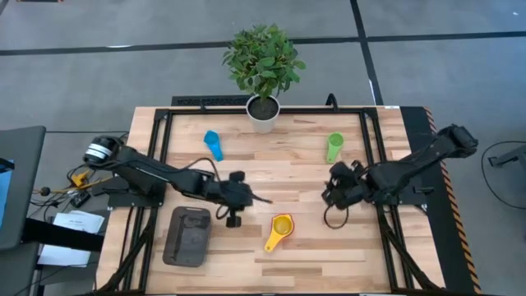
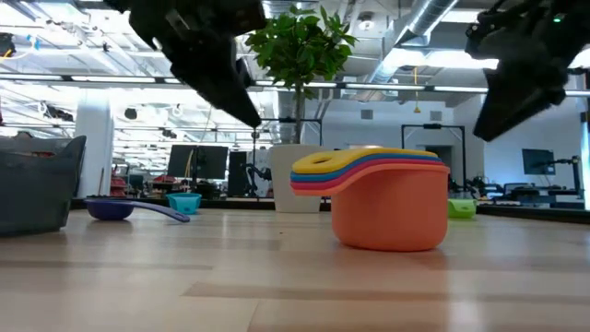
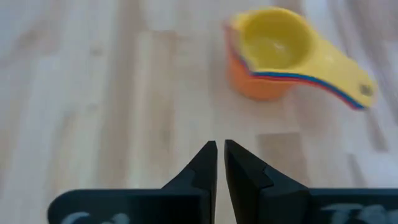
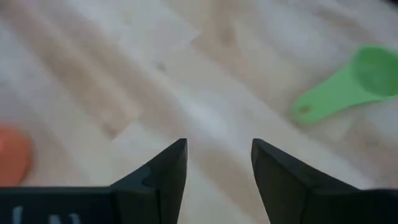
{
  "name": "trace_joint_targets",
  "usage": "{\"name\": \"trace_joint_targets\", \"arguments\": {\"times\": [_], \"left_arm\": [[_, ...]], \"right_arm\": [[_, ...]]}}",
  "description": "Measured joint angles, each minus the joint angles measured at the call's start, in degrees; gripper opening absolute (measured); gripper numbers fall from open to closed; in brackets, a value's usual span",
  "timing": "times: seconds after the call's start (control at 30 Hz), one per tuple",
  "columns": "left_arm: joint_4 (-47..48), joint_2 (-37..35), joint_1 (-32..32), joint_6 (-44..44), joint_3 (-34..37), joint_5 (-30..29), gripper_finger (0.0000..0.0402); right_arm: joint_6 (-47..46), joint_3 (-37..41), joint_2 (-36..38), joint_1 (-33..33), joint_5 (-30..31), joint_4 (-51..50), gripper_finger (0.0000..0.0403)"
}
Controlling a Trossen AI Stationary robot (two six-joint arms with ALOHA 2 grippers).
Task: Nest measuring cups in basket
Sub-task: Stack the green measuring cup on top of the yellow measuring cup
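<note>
Sitting closest to the front edge of the table is the nested stack (image 1: 281, 230): an orange cup at the bottom with red, blue and yellow layers on top, handles all fanned the same way, pointing toward the front-left. In the low view the stack (image 2: 383, 198) stands upright on bare wood, nothing touching it. The left wrist view looks down into the yellow cup on top (image 3: 273, 43).

Off to the left, about level with the stack, is the basket (image 1: 187, 236), the dark grey tray. Whether anything lies inside is hard to tell from above. It's well apart from the stack.

A bit farther back, the left gripper (image 1: 265, 200) hangs above the table between the basket and the stack, its fingers pressed nearly together with just a sliver between them, holding nothing (image 3: 220, 163). The right gripper (image 1: 330, 191) hovers on the other side of the stack, fingers about half open over bare wood, also empty.

Farther back still, a light blue cup (image 1: 214, 145) lies on the left side and a green cup (image 1: 334, 147) on the right, both lying loose near the far edge. The low view also shows a dark blue cup (image 2: 120, 209) lying near the basket side.

At the very back edge stands a white plant pot (image 1: 263, 113) with a leafy plant.
</note>
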State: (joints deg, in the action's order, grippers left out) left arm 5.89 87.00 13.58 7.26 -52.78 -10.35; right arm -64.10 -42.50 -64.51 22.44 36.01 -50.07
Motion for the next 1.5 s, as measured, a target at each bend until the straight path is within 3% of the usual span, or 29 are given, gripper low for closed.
{"name": "trace_joint_targets", "arguments": {"times": [0.27,0.4,0.47,0.6,0.8,1.0,1.27,1.5], "left_arm": [[-3.33,-6.54,-0.5,8.92,6.91,-15.82,0.0019],[-0.14,-8.11,-0.63,11.78,7.35,-20.83,0.0019],[1.68,-8.9,-1.36,13.07,7.36,-21.56,0.0019],[3.41,-10.14,-3.72,14.44,7.37,-21.71,0.0019],[3.94,-9.72,-5.68,17.14,7.37,-22.18,0.0019],[3.14,-7.95,-5.74,22.49,7.31,-30.3,0.0019],[3.81,-5.8,-5.72,27.15,7.36,-30.81,0.0019],[3.02,-3.67,-5.7,28.16,7.32,-29.94,0.0019]], "right_arm": [[10.19,-0.07,6.75,-17.33,0.11,-1.89,0.0184],[15.44,-0.01,6.83,-24.5,-4.26,-1.27,0.0171],[17.21,0.01,6.6,-26.55,-6.02,-0.79,0.0167],[23.2,-0.07,5.13,-28.59,-3.91,-1.43,0.0162],[20.95,1.95,2.94,-32.94,-3.14,-1.06,0.0154],[20.97,5.74,0.29,-43.1,-3.32,0.1,0.0149],[29.23,7.28,0.75,-53.87,-7.92,6.7,0.0153],[34.64,7.28,-3.42,-62.54,-12.09,13.92,0.0151]]}}
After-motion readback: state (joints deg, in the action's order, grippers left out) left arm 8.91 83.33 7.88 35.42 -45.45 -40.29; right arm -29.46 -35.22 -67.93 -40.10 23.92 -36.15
